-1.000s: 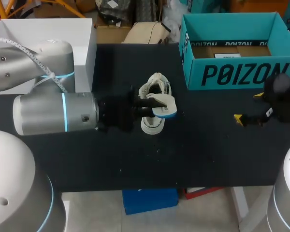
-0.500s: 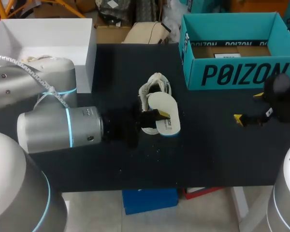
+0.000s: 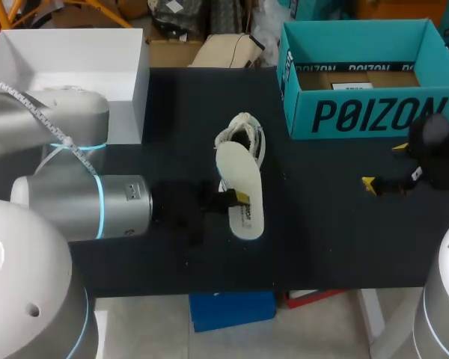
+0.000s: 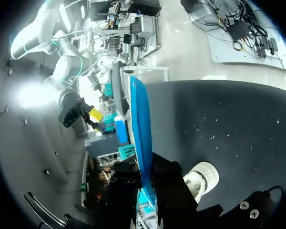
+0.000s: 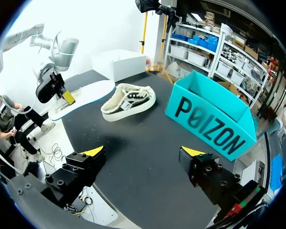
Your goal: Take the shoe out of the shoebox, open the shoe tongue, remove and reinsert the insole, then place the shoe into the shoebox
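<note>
Head view: a black tabletop (image 3: pixel 322 239) carries a shoe (image 3: pixel 243 136), a teal shoebox (image 3: pixel 363 112) and a white box (image 3: pixel 75 67).
Left end effector (image 3: pixel 230 200): clamped on the edge of the insole (image 3: pixel 241 191); in the left wrist view the insole (image 4: pixel 140 129) runs edge-on between the two black fingers, blue underside showing.
Insole: out of the shoe, white face up, reaching from just beside the shoe toward the front edge of the tabletop.
Shoe: on its sole near the middle of the tabletop, outside the shoebox; in the right wrist view it (image 5: pixel 128 101) sits between the insole (image 5: pixel 81 98) and the shoebox (image 5: pixel 209 119).
Shoebox: open, at the far right of the tabletop.
Right end effector (image 5: pixel 143 152): fingers wide apart, holding nothing, well apart from the shoe, near the shoebox's front wall.
White box: open, at the far left corner.
</note>
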Available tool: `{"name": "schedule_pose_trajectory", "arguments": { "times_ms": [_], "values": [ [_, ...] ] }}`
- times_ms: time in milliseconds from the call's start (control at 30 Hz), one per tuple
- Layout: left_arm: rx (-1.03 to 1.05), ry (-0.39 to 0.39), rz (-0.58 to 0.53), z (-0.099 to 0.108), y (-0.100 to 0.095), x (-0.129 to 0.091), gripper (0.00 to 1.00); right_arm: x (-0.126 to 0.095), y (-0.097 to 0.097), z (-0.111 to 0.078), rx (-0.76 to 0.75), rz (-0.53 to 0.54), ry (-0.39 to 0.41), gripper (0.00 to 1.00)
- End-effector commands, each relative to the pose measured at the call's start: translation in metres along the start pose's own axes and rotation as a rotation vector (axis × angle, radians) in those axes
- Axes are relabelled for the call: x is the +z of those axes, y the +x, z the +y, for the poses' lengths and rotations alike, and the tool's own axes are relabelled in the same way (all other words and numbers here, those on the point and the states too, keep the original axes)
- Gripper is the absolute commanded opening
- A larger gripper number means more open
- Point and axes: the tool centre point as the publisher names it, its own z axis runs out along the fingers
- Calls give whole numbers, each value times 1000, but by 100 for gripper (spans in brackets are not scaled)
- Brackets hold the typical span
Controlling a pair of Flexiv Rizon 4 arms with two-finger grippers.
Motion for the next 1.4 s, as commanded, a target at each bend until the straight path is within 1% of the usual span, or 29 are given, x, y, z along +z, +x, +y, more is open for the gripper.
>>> {"name": "schedule_pose_trajectory", "arguments": {
  "times_ms": [33, 67, 633, 733, 767, 867, 900, 933, 1033, 1133, 1300, 1400],
  "values": [
    [93, 664, -27, 3, 9, 4, 0, 0, 1, 0, 1, -2, 0, 100],
    [93, 675, -30, 2, 10, 5, 0, 0, 1, 0, 1, -2, 0, 100],
    [86, 673, -28, 2, 11, 5, 0, 0, 1, 0, 1, -2, 0, 100],
    [65, 814, 75, -1, 20, 7, 0, 0, 1, 0, 1, -2, 0, 100],
    [63, 837, 115, -1, 23, 7, 0, 0, 1, 0, 1, -2, 0, 100],
    [35, 856, 170, 3, 29, 5, 0, 0, 1, 0, 1, -2, 0, 100],
    [32, 843, 187, 4, 30, 4, 0, 0, 1, 0, 1, -2, 0, 100],
    [8, 830, 188, 5, 31, 3, 0, 0, 1, 0, 1, -2, 0, 100],
    [-20, 832, 160, 4, 35, 4, 0, 0, 1, 0, 1, -2, 0, 100],
    [-40, 869, 129, 0, 41, 7, 0, 0, 1, 0, 1, -2, 0, 100],
    [-55, 899, 122, 0, 46, 8, 0, 0, 1, 0, 1, -2, 0, 100],
    [-72, 923, 140, 1, 49, 6, 0, 0, 1, 0, 1, -2, 0, 100]
  ]
}}
